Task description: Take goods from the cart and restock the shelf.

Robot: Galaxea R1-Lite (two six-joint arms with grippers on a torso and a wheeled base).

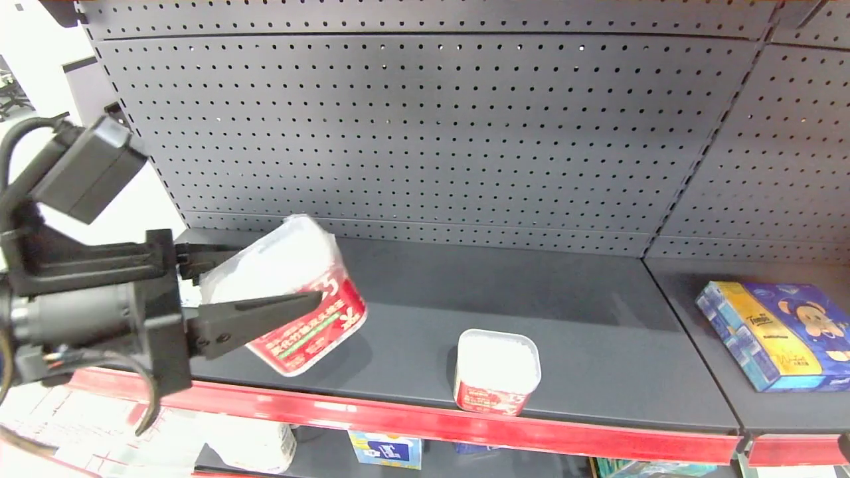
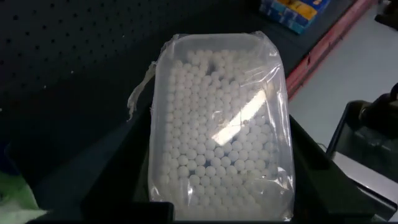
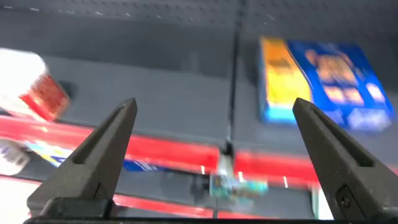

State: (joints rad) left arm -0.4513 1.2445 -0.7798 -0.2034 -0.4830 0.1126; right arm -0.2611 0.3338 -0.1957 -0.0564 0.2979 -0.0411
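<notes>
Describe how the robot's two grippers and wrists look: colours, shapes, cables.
The left gripper is matte black: a blocky wrist body and two long flat fingers tapering to points. A dark grey box-shaped camera housing is bracketed above, with black cables looping around it. The right gripper shows two dark grey wedge-shaped fingers narrowing to tips. No markings are visible.

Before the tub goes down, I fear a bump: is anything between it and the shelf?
Nothing visible. The left end effector holds the tub tilted over bare shelf; the second tub stands apart, to its right.
</notes>
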